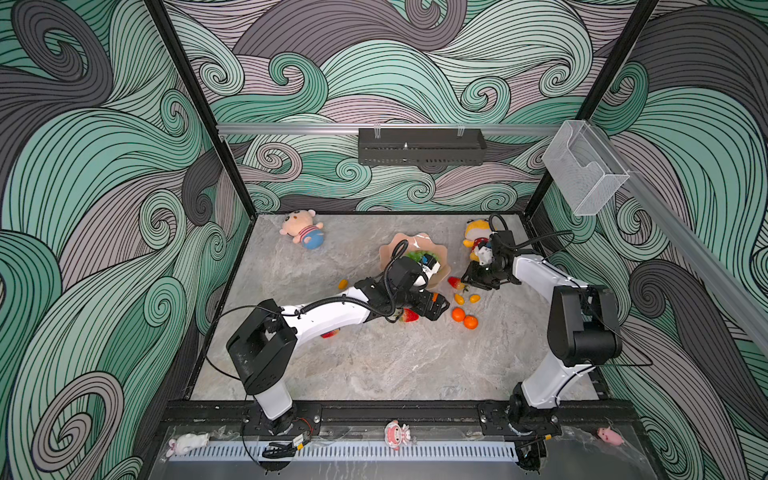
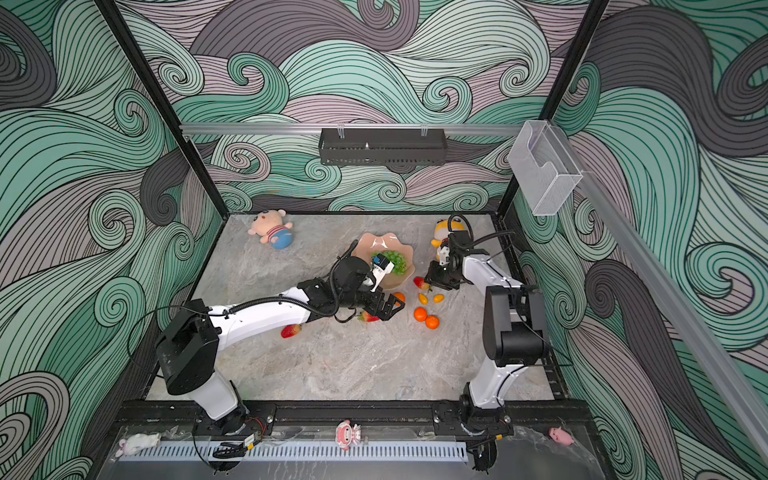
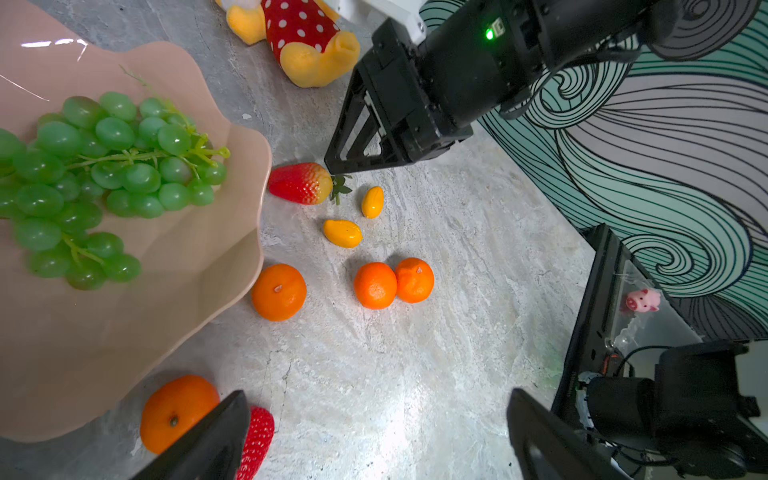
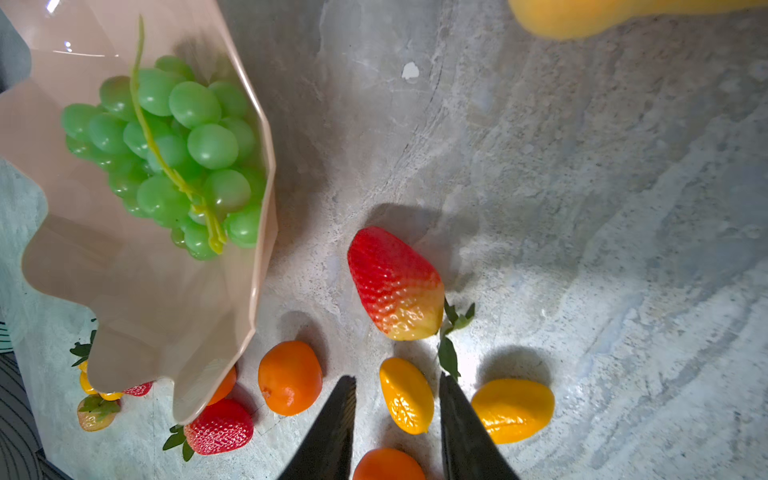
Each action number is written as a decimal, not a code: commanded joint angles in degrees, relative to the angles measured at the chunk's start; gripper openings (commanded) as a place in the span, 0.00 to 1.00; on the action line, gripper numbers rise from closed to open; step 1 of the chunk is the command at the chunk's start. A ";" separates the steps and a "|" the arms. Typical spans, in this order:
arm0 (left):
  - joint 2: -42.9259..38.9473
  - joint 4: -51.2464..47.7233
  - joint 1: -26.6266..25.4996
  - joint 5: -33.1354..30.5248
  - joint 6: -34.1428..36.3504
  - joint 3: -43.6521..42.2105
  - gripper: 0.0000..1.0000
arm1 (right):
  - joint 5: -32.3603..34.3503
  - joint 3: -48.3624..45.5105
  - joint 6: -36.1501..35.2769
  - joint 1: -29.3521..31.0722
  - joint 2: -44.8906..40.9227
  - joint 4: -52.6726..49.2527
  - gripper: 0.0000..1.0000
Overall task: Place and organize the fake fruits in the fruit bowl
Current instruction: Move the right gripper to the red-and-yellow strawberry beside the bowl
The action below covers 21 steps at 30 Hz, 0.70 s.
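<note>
We find the bowl at the back middle of the table, with the grapes lying in it. The other fruits lie on the table around its near side.

The left claw hangs well above the table just in front of the bowl, its jaws wide apart and gripping nothing. A strawberry and a tangerine lie by one finger.

The right claw hovers beside the bowl with its jaws partly apart. In its wrist view a kumquat shows between the fingers, with a gap on each side. A second kumquat lies near it, and a second strawberry lies between these and the bowl.

Another tangerine sits just beside the bowl. A touching pair of tangerines lies nearer the front. A third strawberry lies under the left arm, and a third kumquat is beyond that arm. A yellow plush sits behind the right claw.
</note>
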 commanded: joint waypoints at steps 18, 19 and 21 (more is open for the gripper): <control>3.67 -1.96 3.07 13.02 0.65 4.32 0.99 | -2.71 4.87 -2.30 -1.98 7.33 -1.74 0.36; 3.97 -1.96 3.16 14.13 0.85 4.62 0.99 | -1.89 4.87 -2.40 -2.04 7.35 -1.93 0.36; 4.60 -2.14 3.41 15.25 0.54 5.04 0.99 | -0.42 4.65 -2.66 -2.05 7.12 -2.00 0.36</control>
